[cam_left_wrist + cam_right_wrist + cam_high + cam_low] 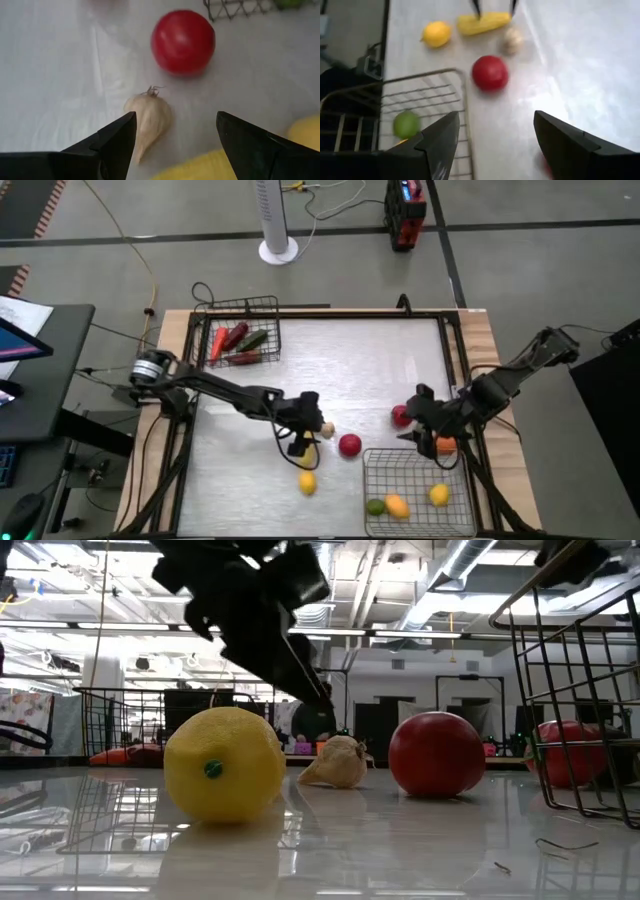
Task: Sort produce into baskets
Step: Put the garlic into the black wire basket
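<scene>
My left gripper (303,436) is open, low over the table's middle, and touches nothing. A pale garlic bulb (148,120) lies on the table between its fingers. A yellow corn piece (482,22) lies just under it. A red tomato (349,444) and a lemon (307,482) lie nearby. My right gripper (421,430) is open and empty at the far edge of the right wire basket (415,465). A red ball (401,416) and an orange ball (445,445) lie beside it. The left basket (243,308) at the far left holds several elongated red and dark green pieces.
The right basket holds a green ball (375,506), an orange one (397,505) and a yellow one (438,495). In the low view the lemon (225,765), the garlic (335,762) and the tomato (437,753) stand in a row. Bare tabletop lies at the near left.
</scene>
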You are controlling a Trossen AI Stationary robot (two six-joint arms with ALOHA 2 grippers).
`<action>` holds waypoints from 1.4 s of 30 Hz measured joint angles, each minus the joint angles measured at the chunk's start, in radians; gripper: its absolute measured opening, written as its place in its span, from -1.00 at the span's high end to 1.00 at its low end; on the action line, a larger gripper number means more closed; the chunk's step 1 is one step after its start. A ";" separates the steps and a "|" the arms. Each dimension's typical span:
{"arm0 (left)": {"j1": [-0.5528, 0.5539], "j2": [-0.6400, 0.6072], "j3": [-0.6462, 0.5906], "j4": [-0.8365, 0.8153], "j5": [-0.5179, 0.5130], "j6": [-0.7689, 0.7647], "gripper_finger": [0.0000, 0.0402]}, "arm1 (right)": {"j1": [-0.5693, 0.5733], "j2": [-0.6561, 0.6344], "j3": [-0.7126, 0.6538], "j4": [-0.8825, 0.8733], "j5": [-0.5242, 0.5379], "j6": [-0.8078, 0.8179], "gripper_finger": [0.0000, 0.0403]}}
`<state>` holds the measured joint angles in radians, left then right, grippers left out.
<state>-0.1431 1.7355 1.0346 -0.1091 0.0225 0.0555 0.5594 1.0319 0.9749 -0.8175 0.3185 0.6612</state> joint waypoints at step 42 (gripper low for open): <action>0.097 -0.048 0.088 -0.164 -0.191 0.255 0.27 | -0.058 0.003 -0.077 0.053 0.026 -0.062 -0.42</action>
<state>-0.0458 1.6870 1.1225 -0.2731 -0.1684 0.3107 0.5011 1.0348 0.8981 -0.7643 0.3441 0.5993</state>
